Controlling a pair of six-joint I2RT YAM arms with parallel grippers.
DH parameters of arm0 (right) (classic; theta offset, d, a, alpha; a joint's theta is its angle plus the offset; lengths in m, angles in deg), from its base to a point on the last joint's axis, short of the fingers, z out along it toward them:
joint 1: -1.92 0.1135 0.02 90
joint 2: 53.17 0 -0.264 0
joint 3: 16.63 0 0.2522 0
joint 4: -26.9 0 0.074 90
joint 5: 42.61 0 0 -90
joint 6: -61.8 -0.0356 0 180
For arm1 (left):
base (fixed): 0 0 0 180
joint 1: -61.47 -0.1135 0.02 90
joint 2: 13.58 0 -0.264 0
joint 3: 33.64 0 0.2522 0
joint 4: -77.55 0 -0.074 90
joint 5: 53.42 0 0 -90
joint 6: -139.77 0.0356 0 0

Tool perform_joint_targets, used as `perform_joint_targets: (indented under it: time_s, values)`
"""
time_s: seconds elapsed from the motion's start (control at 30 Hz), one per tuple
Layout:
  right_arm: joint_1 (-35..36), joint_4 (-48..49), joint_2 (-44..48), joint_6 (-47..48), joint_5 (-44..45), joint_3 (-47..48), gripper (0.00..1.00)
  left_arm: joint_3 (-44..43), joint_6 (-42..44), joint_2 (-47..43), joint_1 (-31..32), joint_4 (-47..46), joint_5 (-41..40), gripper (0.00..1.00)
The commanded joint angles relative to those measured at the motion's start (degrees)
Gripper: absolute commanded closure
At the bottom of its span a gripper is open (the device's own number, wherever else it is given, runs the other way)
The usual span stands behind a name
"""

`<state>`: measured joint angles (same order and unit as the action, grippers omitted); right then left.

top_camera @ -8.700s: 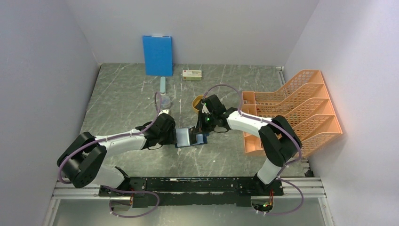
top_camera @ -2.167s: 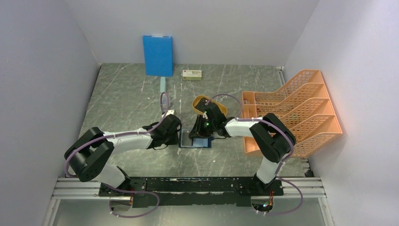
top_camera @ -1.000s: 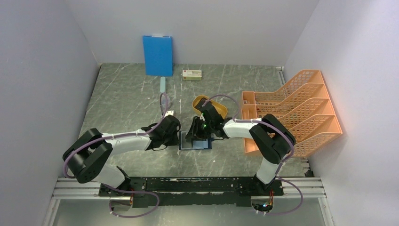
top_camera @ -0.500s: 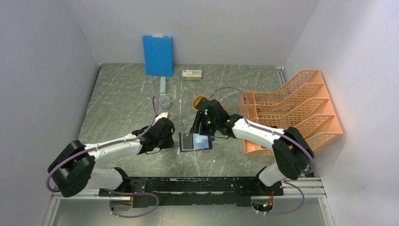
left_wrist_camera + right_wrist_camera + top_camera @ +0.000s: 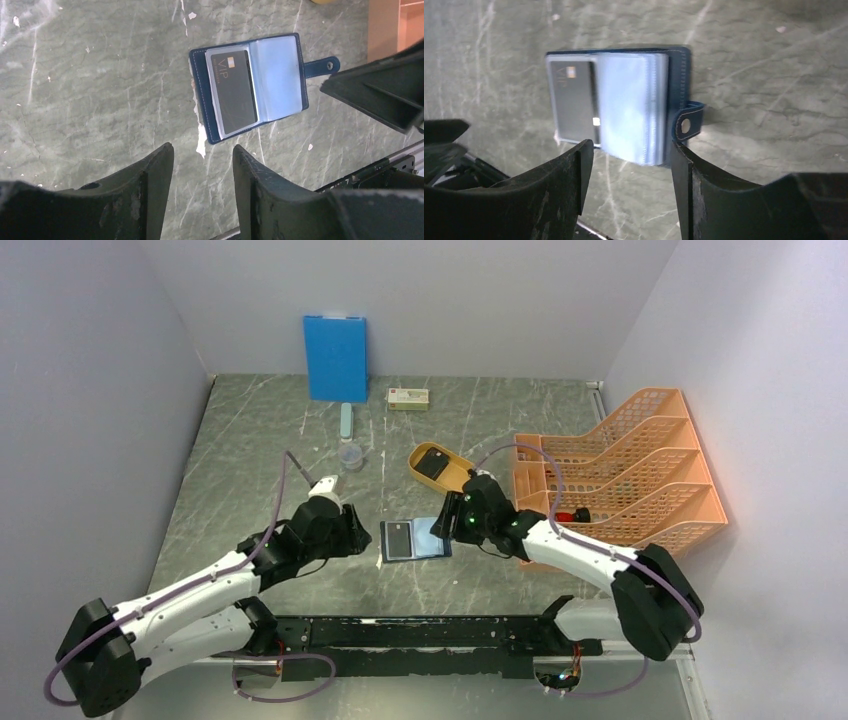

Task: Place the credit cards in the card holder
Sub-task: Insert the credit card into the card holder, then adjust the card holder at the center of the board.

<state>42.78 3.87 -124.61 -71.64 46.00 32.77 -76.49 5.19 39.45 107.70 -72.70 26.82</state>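
Observation:
The dark navy card holder [image 5: 414, 539] lies open and flat on the table, with its snap tab pointing right. A dark credit card [image 5: 232, 92] marked VIP sits in its left clear sleeve, and light blue sleeves [image 5: 631, 110] fill its right half. Another dark card [image 5: 432, 464] lies in the yellow oval tray [image 5: 455, 480]. My left gripper [image 5: 362, 537] hovers just left of the holder, open and holding nothing [image 5: 203, 150]. My right gripper [image 5: 449, 524] stands at the holder's right edge, also open and holding nothing [image 5: 631, 147]. Neither gripper touches the holder.
A bright blue board [image 5: 335, 357] leans on the back wall, with a small box [image 5: 408, 398] beside it. A pale teal bar [image 5: 346, 420] and a small clear cup [image 5: 350, 453] lie left of the tray. An orange file rack [image 5: 620, 475] fills the right side.
Both grippers opened and drew back from the card holder, the left one mainly upward, the right one to the right. The holder stays open with the card in its sleeve.

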Motion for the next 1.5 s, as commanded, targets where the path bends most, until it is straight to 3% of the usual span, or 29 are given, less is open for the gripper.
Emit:
perform_joint_targets:
  time_s: [0.0, 0.4, 0.6, 0.77, 0.9, 1.0, 1.2, 1.47]
  values:
    - [-2.39, 7.90, -2.54, -4.26, -1.21, -3.27, 0.37, 1.13, 0.48, -3.18, 0.17, 1.62, 1.44, 0.47]
    - [-0.87, 14.76, -9.02, -9.73, -3.13, -6.76, 0.36, 3.06, -0.51, -6.92, 0.17, 4.75, 0.63, 0.49]
    - [3.48, 13.61, -6.05, -13.98, -0.79, -9.09, 0.38, 2.97, -0.36, -6.56, 0.15, 4.87, 0.69, 0.50]
    - [5.10, 4.30, 1.58, -13.36, 1.22, -6.07, 0.38, 2.15, 0.42, -8.16, 0.17, 6.86, -0.51, 0.50]
    - [4.96, -6.72, 6.75, -7.51, 9.87, 2.36, 0.36, 1.53, 0.01, -9.61, 0.17, 8.13, -1.42, 0.50]
    - [3.41, -11.67, 4.74, -4.79, 18.33, 10.26, 0.24, 1.24, -0.79, -10.26, 0.17, 8.36, -2.46, 0.50]
    - [-10.65, 1.65, -3.34, -5.59, 7.18, 13.89, 0.23, 1.55, -1.23, -9.08, 0.17, 5.52, -3.67, 0.49]
    - [-14.16, 14.77, -19.66, -7.44, 5.48, 18.07, 0.25, 1.60, 2.50, -7.86, 0.17, 0.27, 1.14, 0.41]
